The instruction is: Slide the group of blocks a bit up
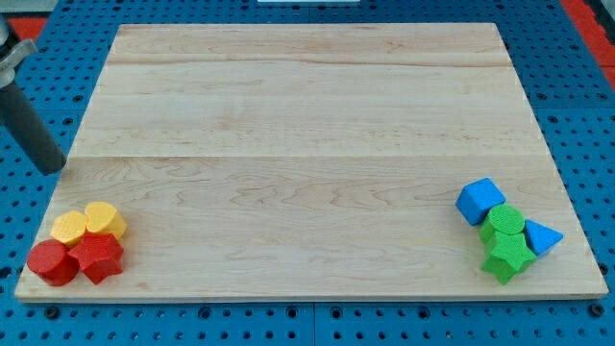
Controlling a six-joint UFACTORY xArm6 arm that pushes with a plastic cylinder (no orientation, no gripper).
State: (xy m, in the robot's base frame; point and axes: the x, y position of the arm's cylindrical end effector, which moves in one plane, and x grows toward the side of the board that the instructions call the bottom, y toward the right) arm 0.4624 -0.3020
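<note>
Two groups of blocks lie on the wooden board (307, 144). At the view's bottom left, a yellow heart-shaped block (69, 227) and a yellow hexagonal block (105, 220) touch a red cylinder (52, 261) and a red star block (99, 258). At the view's bottom right, a blue cube (479, 201), a green cylinder (504, 225), a green star block (507, 258) and a blue triangular block (541, 236) sit bunched together. My tip (50, 169) is at the board's left edge, above the red and yellow group, touching no block.
The board rests on a blue perforated table (29, 77). Both groups sit close to the board's bottom edge. The rod slants in from the view's upper left.
</note>
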